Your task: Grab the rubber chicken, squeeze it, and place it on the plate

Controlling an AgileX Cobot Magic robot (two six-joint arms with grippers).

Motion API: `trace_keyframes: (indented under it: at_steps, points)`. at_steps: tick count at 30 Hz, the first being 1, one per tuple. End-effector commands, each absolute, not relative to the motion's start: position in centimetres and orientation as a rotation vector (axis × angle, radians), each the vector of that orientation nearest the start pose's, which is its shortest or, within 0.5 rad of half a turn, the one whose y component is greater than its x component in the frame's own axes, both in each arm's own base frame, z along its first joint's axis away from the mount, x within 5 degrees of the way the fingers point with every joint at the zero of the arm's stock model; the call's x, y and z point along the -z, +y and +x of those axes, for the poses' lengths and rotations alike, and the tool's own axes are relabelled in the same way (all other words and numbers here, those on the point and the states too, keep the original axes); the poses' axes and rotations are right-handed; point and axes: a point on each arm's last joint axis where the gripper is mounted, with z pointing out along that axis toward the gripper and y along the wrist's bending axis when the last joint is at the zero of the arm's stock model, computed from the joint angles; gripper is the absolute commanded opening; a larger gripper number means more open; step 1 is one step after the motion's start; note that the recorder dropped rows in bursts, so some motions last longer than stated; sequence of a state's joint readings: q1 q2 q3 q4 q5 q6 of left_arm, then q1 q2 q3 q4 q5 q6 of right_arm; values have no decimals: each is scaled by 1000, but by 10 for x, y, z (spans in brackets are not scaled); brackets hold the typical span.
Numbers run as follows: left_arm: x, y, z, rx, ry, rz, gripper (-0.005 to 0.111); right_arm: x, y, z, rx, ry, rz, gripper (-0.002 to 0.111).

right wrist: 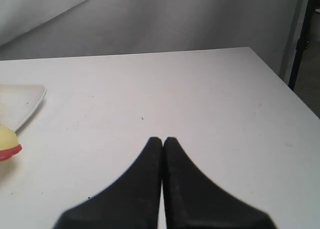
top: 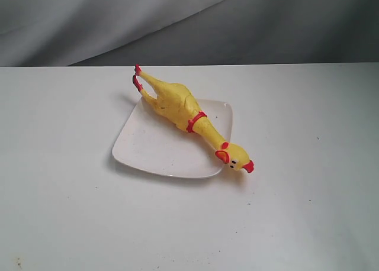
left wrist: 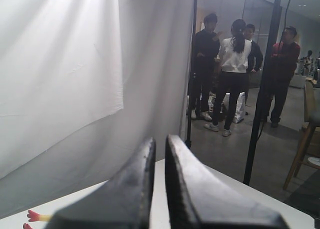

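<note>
There is 1 rubber chicken (top: 188, 116), 1 plate (top: 148, 147), 1 table (top: 296, 212), 2 grippers, left (left wrist: 159, 150) and right (right wrist: 162, 141), and 5 people (left wrist: 234, 74) standing behind.

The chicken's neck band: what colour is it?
Red, on the yellow chicken lying across the plate; clearest in the exterior view.

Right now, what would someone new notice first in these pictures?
The rubber chicken lies diagonally across the plate mid-table, its red feet and its head overhanging opposite edges. In the left wrist view, a group of people stands beyond the white backdrop curtain.
</note>
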State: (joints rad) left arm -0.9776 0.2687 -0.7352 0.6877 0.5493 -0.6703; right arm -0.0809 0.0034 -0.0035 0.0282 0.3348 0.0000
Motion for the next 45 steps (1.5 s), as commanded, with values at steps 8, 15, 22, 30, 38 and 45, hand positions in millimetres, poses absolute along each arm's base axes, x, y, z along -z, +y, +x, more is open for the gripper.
trace_keyframes:
  at_steps: [8,15,22,30,38,45]
  points:
    - [-396,-3,39,600,1434,399,8,-183,-4,54,31,1816,94,0]
    - [-396,-3,39,600,1434,399,8,-183,-4,54,31,1816,94,0]
    - [-396,-3,39,596,1436,394,8,-183,-4,54,31,1816,94,0]
    - [-397,5,35,524,1429,311,8,-183,-4,54,31,1816,94,0]
    - [-394,40,-33,61,1221,-181,8,-183,-4,54,31,1816,94,0]
    - [-397,25,-55,-253,1128,-379,8,-183,-4,54,32,1814,94,0]
